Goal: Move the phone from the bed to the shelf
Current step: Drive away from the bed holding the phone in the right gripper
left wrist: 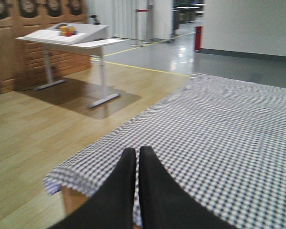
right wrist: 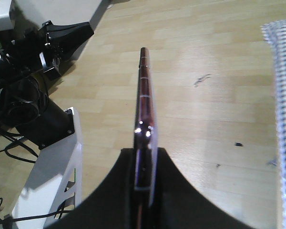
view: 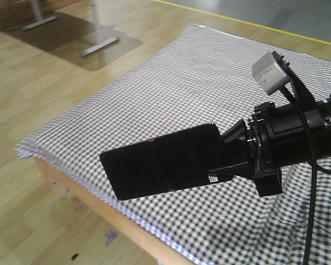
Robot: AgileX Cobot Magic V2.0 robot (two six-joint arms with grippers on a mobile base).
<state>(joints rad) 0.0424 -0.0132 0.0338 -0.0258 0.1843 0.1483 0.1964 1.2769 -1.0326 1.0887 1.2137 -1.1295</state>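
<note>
A: Why is the left gripper (left wrist: 137, 183) idle?
B: Its jaws are pressed together, empty. The phone (view: 160, 160) hangs above the floor beside the bed, pinched at one end by the right gripper (view: 223, 160), likely so it slides flat onto a shelf, unseen here.

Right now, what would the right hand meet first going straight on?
The way looks free: past the phone held in the right hand, only wood floor shows, probably far; depth is unclear.
</note>
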